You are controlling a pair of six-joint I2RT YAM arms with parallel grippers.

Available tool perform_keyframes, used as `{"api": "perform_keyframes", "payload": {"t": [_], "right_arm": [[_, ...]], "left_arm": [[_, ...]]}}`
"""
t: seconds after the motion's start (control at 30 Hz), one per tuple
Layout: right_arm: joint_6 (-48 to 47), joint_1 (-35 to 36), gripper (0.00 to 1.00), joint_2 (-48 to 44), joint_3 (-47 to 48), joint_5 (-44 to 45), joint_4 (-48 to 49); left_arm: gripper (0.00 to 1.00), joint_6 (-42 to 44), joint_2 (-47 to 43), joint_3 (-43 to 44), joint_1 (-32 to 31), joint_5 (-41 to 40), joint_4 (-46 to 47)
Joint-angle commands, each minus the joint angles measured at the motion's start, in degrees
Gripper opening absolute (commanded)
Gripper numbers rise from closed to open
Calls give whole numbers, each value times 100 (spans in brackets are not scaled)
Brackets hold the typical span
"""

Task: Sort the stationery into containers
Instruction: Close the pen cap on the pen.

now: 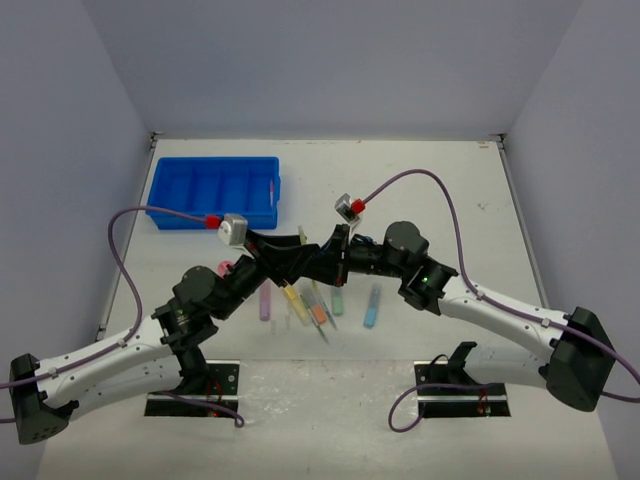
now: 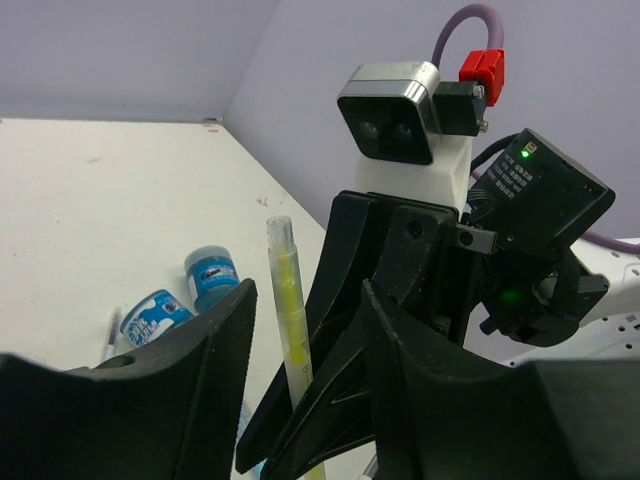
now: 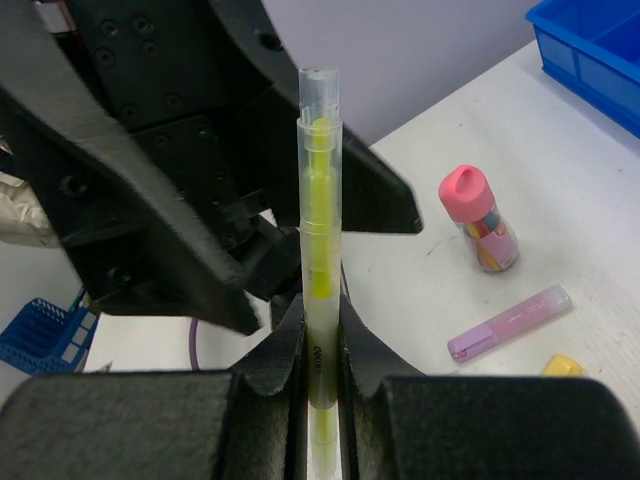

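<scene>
- We show the right gripper pinching the yellow marker near its lower end. The marker stands upright across the fingers, its clear end pointing up.
- The left gripper is spread. Its two fingers flank the same marker with no visible contact.
- Both grippers meet above the middle of the bench. The yellow marker is thus held off the surface, well apart from the blue tray at the far left.
- On the bench we see the pink-capped bottle and, near it, the purple marker.
- Two round blue tubs sit side by side on the bench beyond the left gripper.
- The orange marker, green marker and blue marker lie in a row on the bench, outside the tray.
</scene>
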Motion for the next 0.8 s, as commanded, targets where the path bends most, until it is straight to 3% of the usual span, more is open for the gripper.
{"api": "perform_keyframes", "payload": {"t": [0.0,0.17,0.3,0.57,0.67,0.77], "right_arm": [[-225,37,0,-208,129,-81,-45],[-342,37,0,-252,109,-239,-59],[-448,33,0,-280,155,-306,-156],[-544,37,0,-341,240,-391,-255],[-617,37,0,-357,289,-317,-321],[-685,34,0,-390,310,-215,-296]], "left_arm": [[56,359,72,472,7,28,-44],[57,537,62,647,16,-89,-136],[52,569,52,714,25,-163,-191],[30,486,176,751,52,14,-207],[9,354,323,808,69,203,-264],[0,237,360,729,75,287,-218]]}}
